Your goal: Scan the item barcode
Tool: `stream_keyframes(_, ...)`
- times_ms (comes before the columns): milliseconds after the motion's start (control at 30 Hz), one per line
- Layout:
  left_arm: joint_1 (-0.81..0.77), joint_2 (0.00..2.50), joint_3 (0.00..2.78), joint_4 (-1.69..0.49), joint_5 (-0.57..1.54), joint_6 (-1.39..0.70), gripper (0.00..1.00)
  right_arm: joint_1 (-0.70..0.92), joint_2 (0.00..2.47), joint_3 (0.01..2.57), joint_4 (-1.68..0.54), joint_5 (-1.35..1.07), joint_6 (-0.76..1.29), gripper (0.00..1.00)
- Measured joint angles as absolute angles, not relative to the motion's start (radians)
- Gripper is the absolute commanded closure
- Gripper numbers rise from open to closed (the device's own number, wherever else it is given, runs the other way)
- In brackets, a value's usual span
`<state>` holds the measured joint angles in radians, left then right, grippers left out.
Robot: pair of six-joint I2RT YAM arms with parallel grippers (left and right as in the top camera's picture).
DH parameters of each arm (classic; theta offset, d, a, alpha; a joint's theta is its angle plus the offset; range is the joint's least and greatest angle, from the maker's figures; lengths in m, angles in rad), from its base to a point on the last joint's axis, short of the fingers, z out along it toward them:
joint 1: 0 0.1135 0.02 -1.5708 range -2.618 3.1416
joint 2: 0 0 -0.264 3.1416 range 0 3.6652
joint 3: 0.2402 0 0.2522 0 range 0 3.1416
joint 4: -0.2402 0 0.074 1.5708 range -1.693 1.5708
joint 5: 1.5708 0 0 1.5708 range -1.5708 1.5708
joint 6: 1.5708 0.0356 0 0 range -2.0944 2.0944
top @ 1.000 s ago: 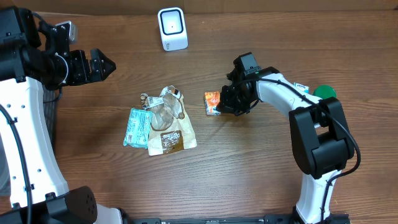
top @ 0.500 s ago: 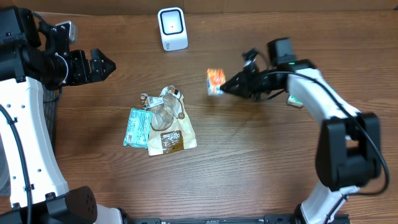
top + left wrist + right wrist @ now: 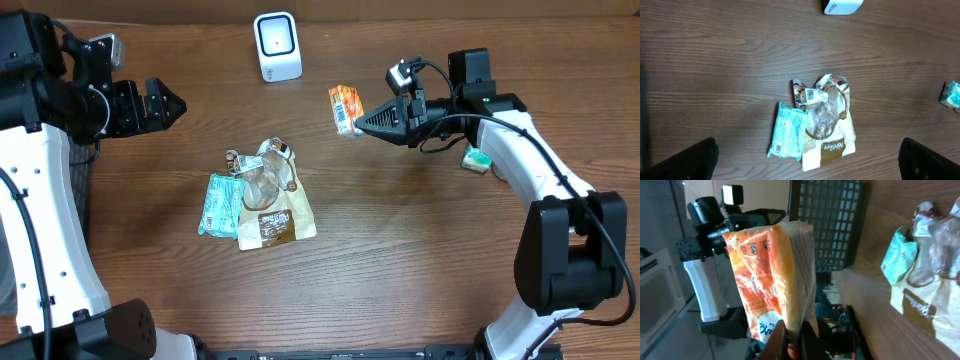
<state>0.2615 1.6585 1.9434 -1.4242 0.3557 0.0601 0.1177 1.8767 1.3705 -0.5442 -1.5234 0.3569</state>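
Observation:
My right gripper [image 3: 360, 121] is shut on a small orange snack packet [image 3: 345, 108] and holds it in the air, right of the white scanner [image 3: 277, 46] at the table's back edge. In the right wrist view the packet [image 3: 775, 275] stands upright, pinched at its lower edge by my gripper [image 3: 795, 342]. A barcode shows on it in the overhead view. My left gripper [image 3: 170, 103] hovers open and empty at the far left. Its view looks down on the scanner [image 3: 842, 6] and the pile.
A pile of packets [image 3: 260, 195] lies mid-table: a teal pack [image 3: 787, 130], a brown-and-white bag [image 3: 832, 145] and clear wrappers. A small teal item [image 3: 477, 160] lies under my right arm. A black mesh basket [image 3: 825, 225] stands off the left side.
My right gripper lifted the orange packet off the table and carried it up and back toward the scanner, turning it. The left arm has not moved.

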Motion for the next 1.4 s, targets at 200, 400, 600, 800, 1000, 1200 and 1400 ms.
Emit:
stream_keyframes(200,0.262,1.658,1.943,-1.424,0.356,0.06,0.01,0.118,1.877,1.37,-0.532,-1.536,0.371,0.96)
stream_keyframes(400,0.262,1.658,1.943,-1.424,0.356,0.06,0.01,0.118,1.877,1.37,-0.496,-1.536,0.347,0.96)
stream_keyframes(600,0.262,1.658,1.943,-1.424,0.356,0.06,0.0,0.118,1.877,1.343,-0.487,-1.536,0.291,0.96)
stream_keyframes(800,0.262,1.658,1.943,-1.424,0.356,0.06,0.0,0.087,1.877,1.288,-0.467,-1.536,0.274,0.96)
stream_keyframes(1000,0.262,1.658,1.943,-1.424,0.356,0.06,0.01,0.008,1.877,1.268,-0.467,-1.536,0.268,0.96)
stream_keyframes(1200,0.262,1.658,1.943,-1.424,0.356,0.06,0.0,-0.016,1.877,1.268,-0.467,-1.536,0.266,0.96)
stream_keyframes(1400,0.262,1.658,1.943,-1.424,0.356,0.06,0.0,-0.021,1.877,1.268,-0.467,-1.536,0.265,0.96)
